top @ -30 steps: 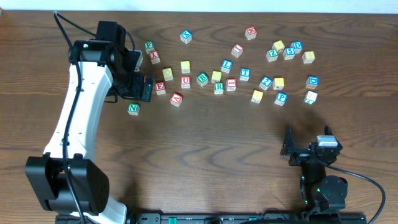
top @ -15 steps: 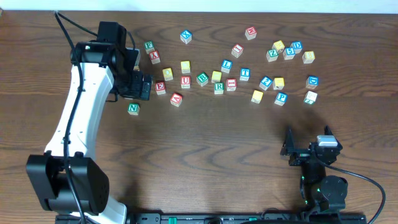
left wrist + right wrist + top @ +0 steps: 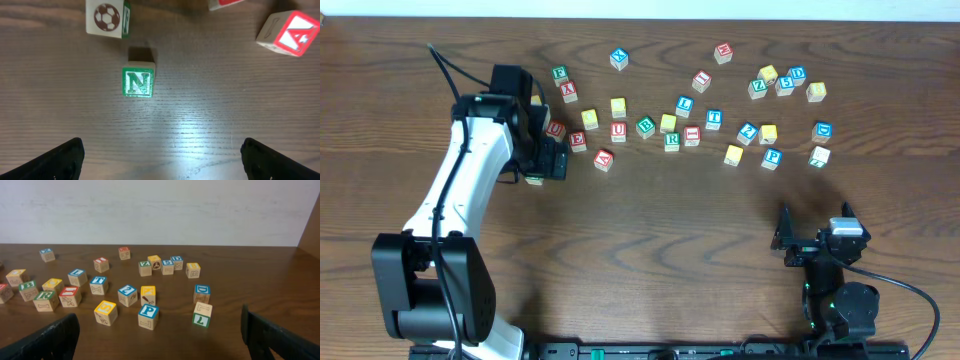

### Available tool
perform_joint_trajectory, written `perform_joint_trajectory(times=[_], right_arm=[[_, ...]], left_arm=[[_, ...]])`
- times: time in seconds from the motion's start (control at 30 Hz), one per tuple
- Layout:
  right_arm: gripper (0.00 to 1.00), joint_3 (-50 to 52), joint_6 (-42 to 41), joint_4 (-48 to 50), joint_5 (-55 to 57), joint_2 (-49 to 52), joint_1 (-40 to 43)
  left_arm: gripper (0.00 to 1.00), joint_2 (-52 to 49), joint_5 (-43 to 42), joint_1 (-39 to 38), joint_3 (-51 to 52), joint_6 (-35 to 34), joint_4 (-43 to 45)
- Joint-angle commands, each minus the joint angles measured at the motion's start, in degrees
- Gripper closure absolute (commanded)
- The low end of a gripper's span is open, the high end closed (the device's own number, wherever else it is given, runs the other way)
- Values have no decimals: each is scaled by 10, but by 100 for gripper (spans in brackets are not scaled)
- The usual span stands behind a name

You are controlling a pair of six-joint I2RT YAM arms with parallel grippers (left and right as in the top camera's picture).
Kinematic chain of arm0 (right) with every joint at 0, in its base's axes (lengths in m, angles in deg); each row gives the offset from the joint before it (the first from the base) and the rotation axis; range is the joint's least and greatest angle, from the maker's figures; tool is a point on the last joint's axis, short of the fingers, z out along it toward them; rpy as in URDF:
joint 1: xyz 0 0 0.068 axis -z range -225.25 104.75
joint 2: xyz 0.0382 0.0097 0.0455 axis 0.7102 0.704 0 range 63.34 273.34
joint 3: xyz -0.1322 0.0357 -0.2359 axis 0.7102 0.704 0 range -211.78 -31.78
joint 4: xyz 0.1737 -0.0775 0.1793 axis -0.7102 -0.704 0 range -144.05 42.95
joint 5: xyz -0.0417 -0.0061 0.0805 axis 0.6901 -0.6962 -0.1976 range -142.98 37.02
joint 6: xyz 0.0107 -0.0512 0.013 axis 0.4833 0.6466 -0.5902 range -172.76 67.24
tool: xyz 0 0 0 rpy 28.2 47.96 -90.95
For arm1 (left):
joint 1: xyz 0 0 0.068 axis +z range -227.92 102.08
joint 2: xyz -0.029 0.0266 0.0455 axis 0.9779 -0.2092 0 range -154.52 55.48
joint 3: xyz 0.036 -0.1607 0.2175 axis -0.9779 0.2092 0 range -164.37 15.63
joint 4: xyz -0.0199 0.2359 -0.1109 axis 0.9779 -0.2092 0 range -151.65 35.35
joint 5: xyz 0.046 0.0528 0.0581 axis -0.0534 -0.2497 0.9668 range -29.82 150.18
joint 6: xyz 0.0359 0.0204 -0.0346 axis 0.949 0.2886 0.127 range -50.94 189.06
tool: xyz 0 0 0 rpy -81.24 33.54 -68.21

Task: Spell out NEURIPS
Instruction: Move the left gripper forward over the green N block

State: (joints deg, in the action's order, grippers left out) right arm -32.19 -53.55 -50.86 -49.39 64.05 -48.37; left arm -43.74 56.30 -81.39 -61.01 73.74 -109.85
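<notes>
while the left gripper [image 3: 160, 150] is hanging over the dark wood-grain table [image 3: 650, 220] with its fingers spread wide and gripping nothing, the green n cube [image 3: 137, 81] is sitting letter-up between and just ahead of them, apart from the rest. a cube with a football picture [image 3: 106, 17] is lying just beyond the n, and a red a cube [image 3: 295, 34] is showing at the wrist view's top right; a bright glare is shining off the grain. overhead, the other blocks are lying scattered across the far half of the table: a red e [image 3: 578, 141], a red u [image 3: 618, 131] and a green r [image 3: 672, 141] are sitting near the white left arm [image 3: 460, 190], a blue l [image 3: 684, 103] and a blue t [image 3: 714, 118] mid-table, the blue p [image 3: 772, 157] farther right. the remaining letters are too small to read with certainty. the right gripper [image 3: 160, 332] is hanging raised at the near right edge, fingers likewise wide apart and empty, facing the p, a blue d [image 3: 202, 291] and a green l [image 3: 201, 317]. a plain pale wall [image 3: 160, 210] is running behind the table.
</notes>
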Motion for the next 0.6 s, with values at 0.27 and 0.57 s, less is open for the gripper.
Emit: perform_joint_trajectory(times=[0.27,0.57], right_arm=[[1,1,5,-2,-1,-3,4],[1,1,5,-2,-1,-3,4]], left_arm=[[1,-1,9,3,85,-11,80],[2,-2,10,3,90,0,121]])
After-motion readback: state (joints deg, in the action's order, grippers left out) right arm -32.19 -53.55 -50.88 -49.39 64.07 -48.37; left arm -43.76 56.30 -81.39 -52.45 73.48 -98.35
